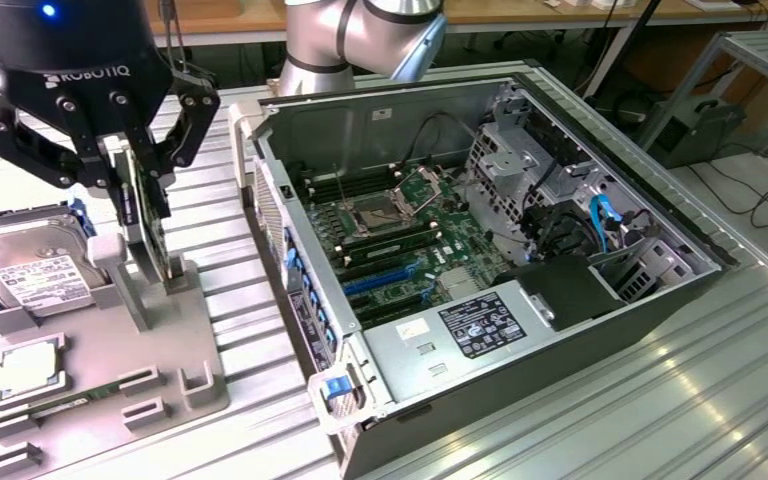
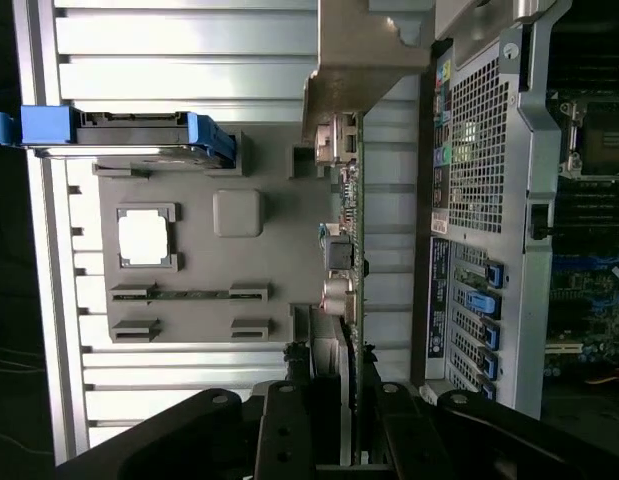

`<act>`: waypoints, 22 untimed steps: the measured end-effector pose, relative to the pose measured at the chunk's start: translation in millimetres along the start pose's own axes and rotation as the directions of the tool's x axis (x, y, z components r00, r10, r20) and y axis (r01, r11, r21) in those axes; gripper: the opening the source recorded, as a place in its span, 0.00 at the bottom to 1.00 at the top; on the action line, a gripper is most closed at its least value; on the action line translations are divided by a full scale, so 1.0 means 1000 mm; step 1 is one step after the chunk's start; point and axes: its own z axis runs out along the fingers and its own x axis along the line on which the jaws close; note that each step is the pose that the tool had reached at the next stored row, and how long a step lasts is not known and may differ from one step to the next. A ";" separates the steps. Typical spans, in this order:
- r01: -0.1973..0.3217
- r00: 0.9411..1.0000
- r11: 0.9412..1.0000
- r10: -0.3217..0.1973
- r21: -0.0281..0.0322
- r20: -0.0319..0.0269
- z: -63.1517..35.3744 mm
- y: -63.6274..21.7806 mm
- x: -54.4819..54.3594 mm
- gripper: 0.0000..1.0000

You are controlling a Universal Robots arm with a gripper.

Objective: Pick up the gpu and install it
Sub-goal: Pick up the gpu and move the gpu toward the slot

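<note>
The gpu (image 1: 145, 232) is a dark card with a pale bracket, held on edge above a grey holder plate (image 1: 187, 352) at the exterior view's left. My gripper (image 1: 132, 186) comes down over its top edge, one finger on each side, shut on the card. The card's lower edge is clear above the holder's posts. In the wrist view the gpu (image 2: 353, 250) runs edge-on away from my gripper (image 2: 344, 405), its bracket at the far end. The open computer case (image 1: 491, 250) lies on its side to the exterior view's right, its motherboard with blue slots (image 1: 387, 285) exposed.
A silver hard drive (image 1: 31, 268) with blue rails sits on the holder plate beside the card, along with a processor chip (image 2: 144, 238) and a memory stick (image 2: 189, 294). The case's rear wall (image 2: 479, 200) stands close beside the card. Cables and drive cages fill the case's far end.
</note>
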 end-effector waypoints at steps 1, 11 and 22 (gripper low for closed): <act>0.000 1.000 1.000 0.000 0.000 0.000 0.0000 0.0000 0.000 0.28; 0.000 1.000 1.000 0.000 0.000 0.000 0.0000 0.0000 -0.002 0.28; 0.000 1.000 1.000 0.000 0.000 0.000 0.0003 0.0001 -0.012 0.28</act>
